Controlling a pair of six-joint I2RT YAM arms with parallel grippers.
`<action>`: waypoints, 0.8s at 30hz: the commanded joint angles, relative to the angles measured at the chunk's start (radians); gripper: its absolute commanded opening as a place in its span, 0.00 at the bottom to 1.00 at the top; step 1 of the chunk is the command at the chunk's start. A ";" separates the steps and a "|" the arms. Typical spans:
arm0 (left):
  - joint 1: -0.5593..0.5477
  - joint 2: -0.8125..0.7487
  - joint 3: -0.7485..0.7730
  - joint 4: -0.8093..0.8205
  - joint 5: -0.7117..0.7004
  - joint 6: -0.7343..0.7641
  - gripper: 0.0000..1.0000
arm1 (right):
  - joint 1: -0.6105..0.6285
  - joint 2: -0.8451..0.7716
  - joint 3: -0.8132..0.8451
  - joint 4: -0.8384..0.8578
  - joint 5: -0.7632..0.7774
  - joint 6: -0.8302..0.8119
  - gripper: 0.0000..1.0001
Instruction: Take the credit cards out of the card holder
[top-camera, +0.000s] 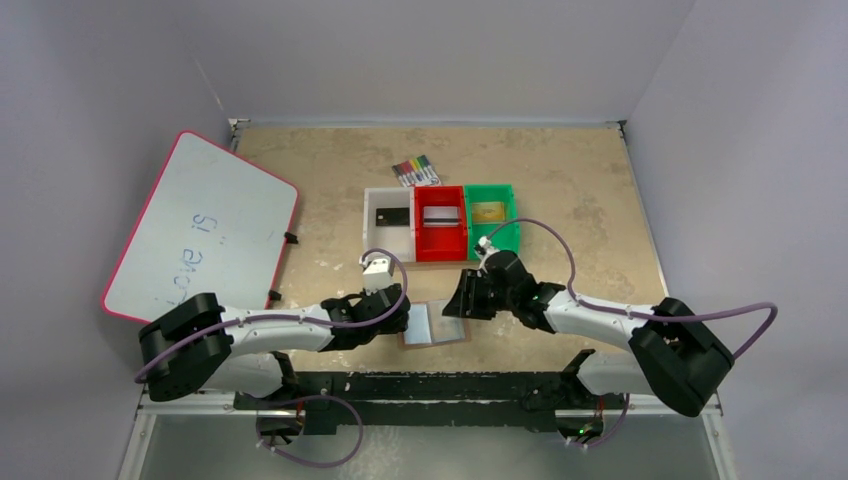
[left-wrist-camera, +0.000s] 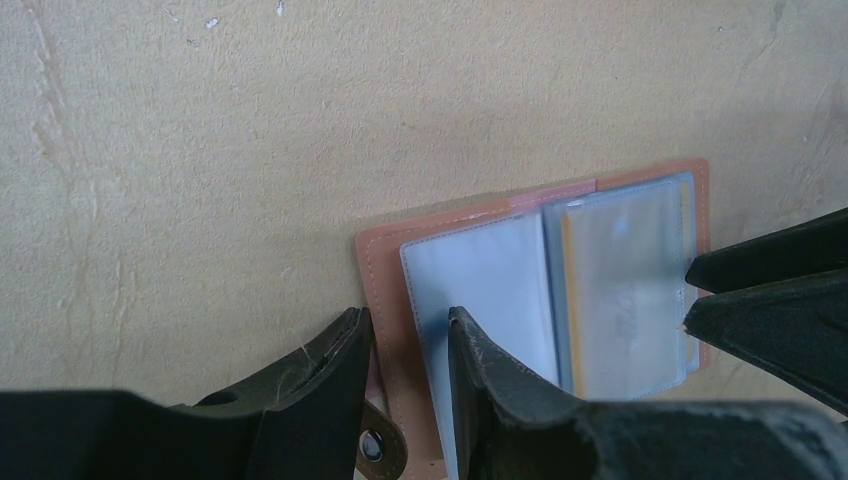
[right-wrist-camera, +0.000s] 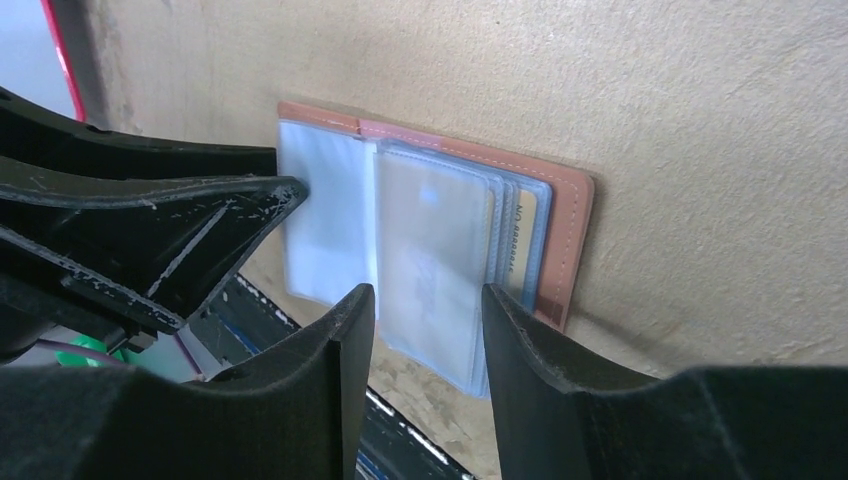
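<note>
We are looking at three bins sitting in a row in the upper middle of the overhead view, each holding one card. The white bin (top-camera: 388, 245) on the left is holding a black card (top-camera: 391, 215), the red bin (top-camera: 441, 245) in the middle a pale grey card (top-camera: 441, 213), and the green bin (top-camera: 492, 234) on the right a gold card (top-camera: 488, 211). One pack of markers (top-camera: 415, 170) is lying just above the bins, and one whiteboard (top-camera: 205, 230) is filling the left of the frame.

We are finding the one card holder (top-camera: 437, 325) lying open on the table (top-camera: 560, 180) in the lower middle, below the bins and between the two claws. Its clear sleeves (right-wrist-camera: 430, 250) are fanning out on the right half. At least one gold-edged card (right-wrist-camera: 520, 240) is showing through them. We cannot count how many cards are inside.

The left claw (left-wrist-camera: 405, 315) is standing partly open at the bottom of its own view. Its fingers are straddling the holder's left margin, one over the clear pocket and one just off the cover, and it is gripping nothing. The right claw (right-wrist-camera: 428, 290) is also showing a gap, about as wide as the front sleeve sitting between its fingers. We cannot tell whether it is squeezing that sleeve.
</note>
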 joint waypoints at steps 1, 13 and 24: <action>-0.002 -0.007 -0.003 0.027 0.004 -0.017 0.33 | 0.008 0.007 0.039 0.028 -0.022 -0.012 0.46; -0.002 -0.008 0.002 0.023 0.002 -0.016 0.33 | 0.019 0.076 0.046 0.038 -0.005 -0.020 0.46; -0.001 -0.008 0.008 0.022 0.005 -0.016 0.33 | 0.028 0.111 0.045 0.144 -0.097 -0.002 0.46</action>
